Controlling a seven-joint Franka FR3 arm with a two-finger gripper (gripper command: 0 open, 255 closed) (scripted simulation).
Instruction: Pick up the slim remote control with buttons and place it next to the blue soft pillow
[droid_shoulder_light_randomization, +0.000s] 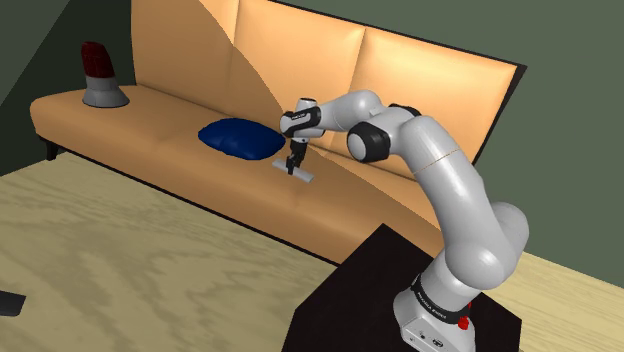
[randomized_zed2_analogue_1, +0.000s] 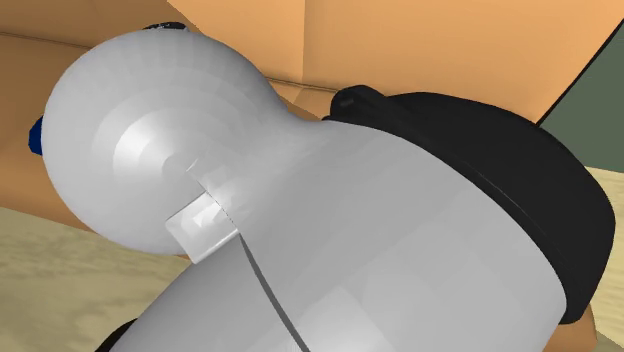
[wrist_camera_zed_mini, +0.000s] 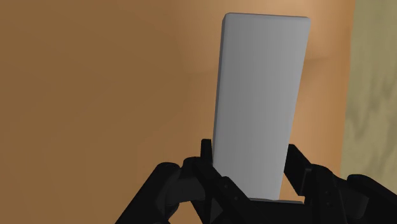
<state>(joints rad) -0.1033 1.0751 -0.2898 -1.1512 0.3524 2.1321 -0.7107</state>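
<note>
End effector (wrist_camera_zed_mini: 249, 156) clamped across grey remote (wrist_camera_zed_mini: 261, 95), long axis extended straight ahead; blue pillow (droid_shoulder_light_randomization: 240, 138) situated just beside, on sofa (droid_shoulder_light_randomization: 200, 185).

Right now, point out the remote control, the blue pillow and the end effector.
remote control (wrist_camera_zed_mini: 261, 89): wrist view, middle of its grey face.
blue pillow (droid_shoulder_light_randomization: 238, 138): shoulder view, centre of its top.
end effector (droid_shoulder_light_randomization: 293, 165): shoulder view, between its fingertips.

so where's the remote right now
In the shoulder view the remote is on the sofa seat, just right of the blue pillow, clasped by the gripper.
</note>
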